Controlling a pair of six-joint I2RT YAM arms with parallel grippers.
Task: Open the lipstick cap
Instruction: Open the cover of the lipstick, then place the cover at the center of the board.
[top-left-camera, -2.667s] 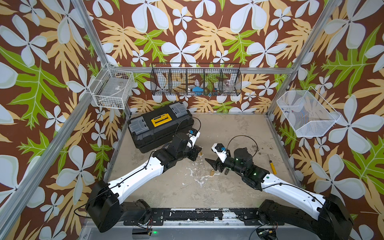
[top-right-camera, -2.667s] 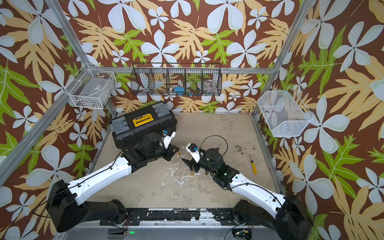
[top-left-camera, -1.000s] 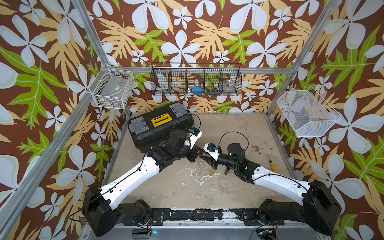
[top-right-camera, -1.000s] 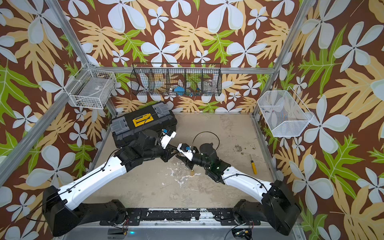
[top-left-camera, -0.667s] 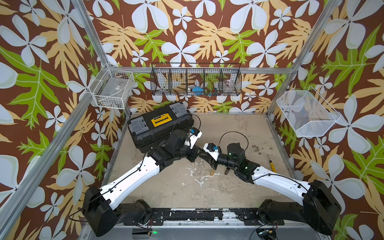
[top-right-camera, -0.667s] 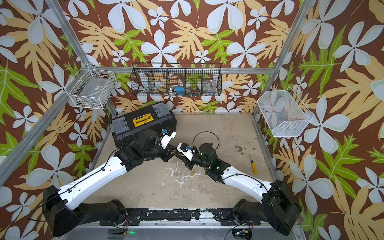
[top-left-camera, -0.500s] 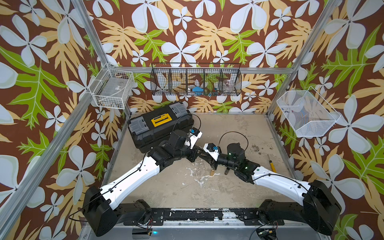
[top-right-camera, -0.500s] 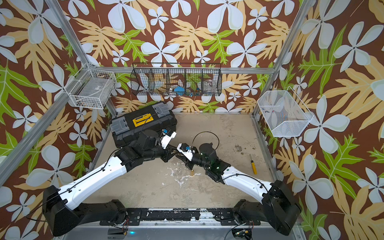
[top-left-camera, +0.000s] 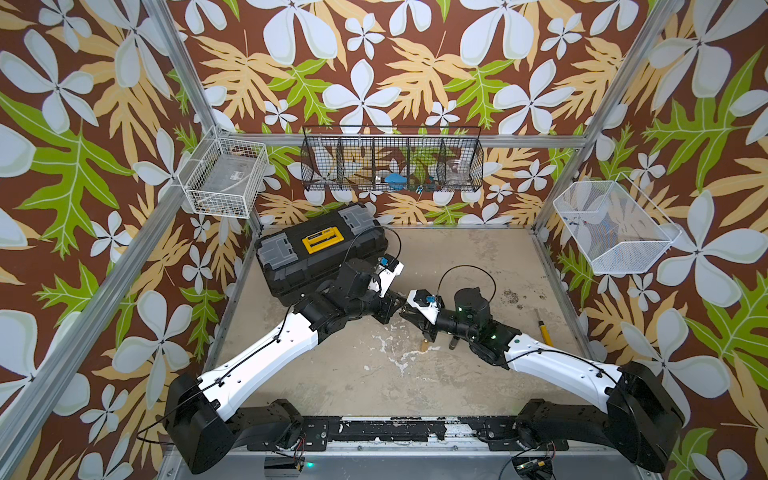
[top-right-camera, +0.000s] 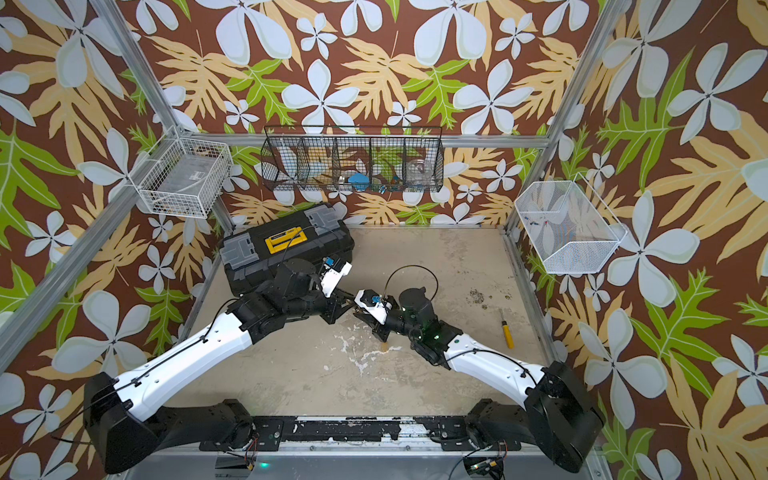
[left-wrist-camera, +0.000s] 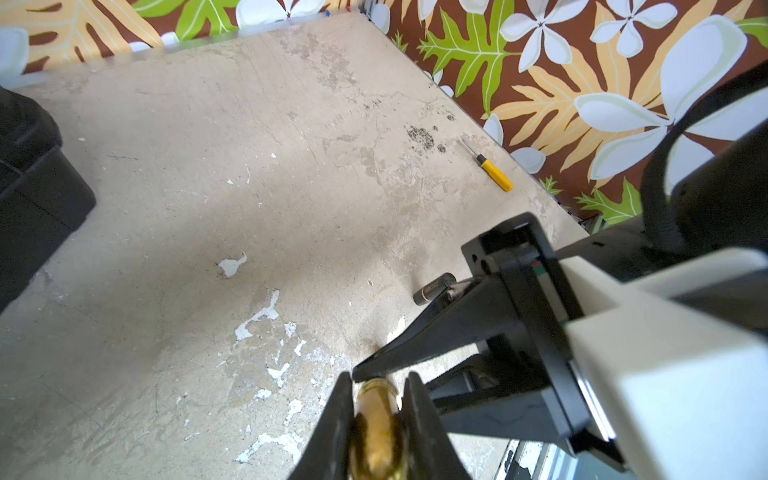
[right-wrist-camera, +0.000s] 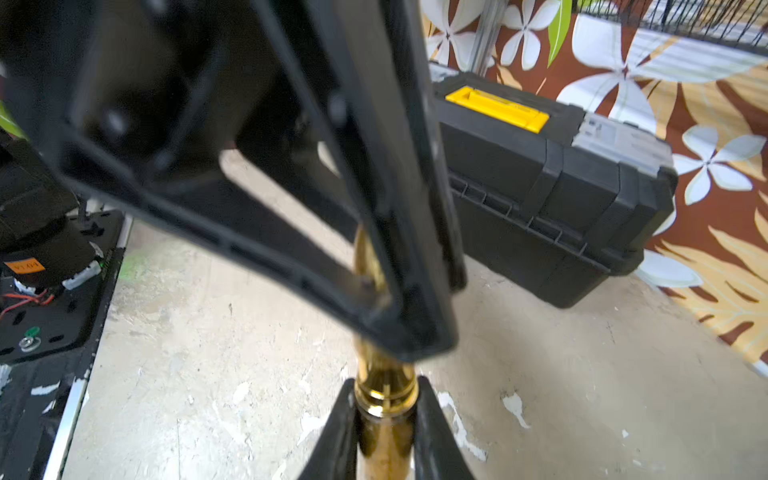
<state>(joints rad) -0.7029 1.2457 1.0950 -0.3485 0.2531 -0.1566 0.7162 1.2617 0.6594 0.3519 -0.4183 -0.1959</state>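
Note:
A gold lipstick (left-wrist-camera: 377, 432) is held above the table between both grippers, which meet tip to tip in both top views. My left gripper (left-wrist-camera: 379, 380) is shut on one end of it. My right gripper (right-wrist-camera: 384, 384) is shut on the other end, just below a raised gold collar (right-wrist-camera: 384, 395). From that collar a narrower gold stretch runs up into the left gripper's fingers (right-wrist-camera: 415, 291). Which end is the cap I cannot tell. In a top view the two sets of fingertips meet at the lipstick (top-left-camera: 401, 309), which is almost hidden there.
A black toolbox (top-left-camera: 320, 249) stands at the back left, close behind the left wrist. A black tube (left-wrist-camera: 434, 289) and a small gold piece (top-left-camera: 424, 345) lie on the table under the right gripper. A yellow screwdriver (top-left-camera: 543, 332) lies by the right wall. Wire baskets (top-left-camera: 392, 162) hang on the walls.
The right arm has swung left from the table's middle to meet the left gripper. Its jaws have closed on the lipstick's free end. The left arm has risen a little and shifted slightly sideways.

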